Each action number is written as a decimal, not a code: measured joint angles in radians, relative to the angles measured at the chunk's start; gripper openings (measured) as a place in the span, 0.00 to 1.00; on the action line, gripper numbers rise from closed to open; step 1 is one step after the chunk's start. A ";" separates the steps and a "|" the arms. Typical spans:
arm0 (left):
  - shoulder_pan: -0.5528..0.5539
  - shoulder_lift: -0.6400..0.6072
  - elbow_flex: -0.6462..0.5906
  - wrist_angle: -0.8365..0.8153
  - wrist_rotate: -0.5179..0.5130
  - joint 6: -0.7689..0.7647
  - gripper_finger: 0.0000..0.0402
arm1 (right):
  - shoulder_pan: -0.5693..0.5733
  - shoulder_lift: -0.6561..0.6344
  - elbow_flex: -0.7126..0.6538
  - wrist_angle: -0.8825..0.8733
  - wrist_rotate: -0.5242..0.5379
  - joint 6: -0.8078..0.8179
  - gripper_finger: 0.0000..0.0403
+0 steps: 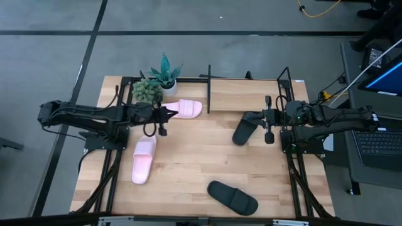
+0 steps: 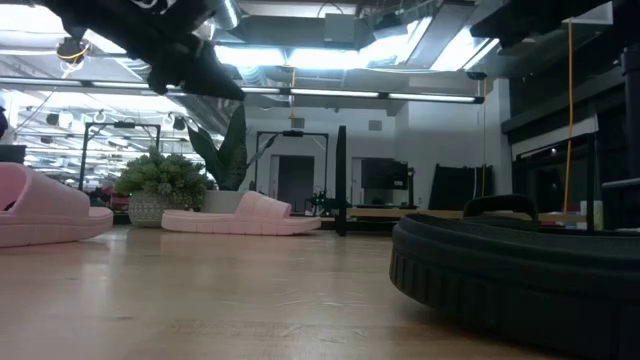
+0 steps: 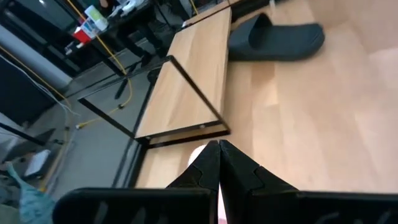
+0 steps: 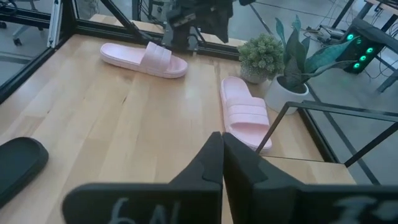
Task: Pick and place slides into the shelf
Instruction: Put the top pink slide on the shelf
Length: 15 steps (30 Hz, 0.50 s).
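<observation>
Four slides lie on the table, none on the shelf (image 1: 248, 94). One pink slide (image 1: 183, 109) lies at the back, just beside the shelf's left end, its long axis running left to right across the table; in the right wrist view its strap sits toward the end nearer the shelf, but which end is the toe I cannot tell. The second pink slide (image 1: 144, 161) lies left of centre, its long axis running front to back with a slight lean. A black slide (image 1: 244, 131) rests just in front of the shelf, on a diagonal, its upper end toward the right arm. The other black slide (image 1: 233, 197) lies near the front edge, well apart from the rest, on a diagonal from upper left to lower right.

The shelf stands along the back right of the table, its wood board bare.

The left gripper (image 1: 168, 113) hovers at the near end of the rear pink slide, fingers pressed together, holding nothing. The right gripper (image 1: 268, 118) hangs just beside the black slide in front of the shelf, fingers likewise closed on nothing.

Two potted plants (image 1: 157, 83) stand at the back left.
</observation>
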 joint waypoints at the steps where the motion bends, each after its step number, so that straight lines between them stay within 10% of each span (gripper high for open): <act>1: 0.007 0.003 0.000 0.001 0.000 0.014 0.00 | 0.000 0.000 0.000 0.000 0.000 0.000 0.01; 15: 0.061 0.041 0.000 -0.006 0.000 0.062 0.00 | 0.000 0.000 0.000 0.000 0.000 -0.001 0.04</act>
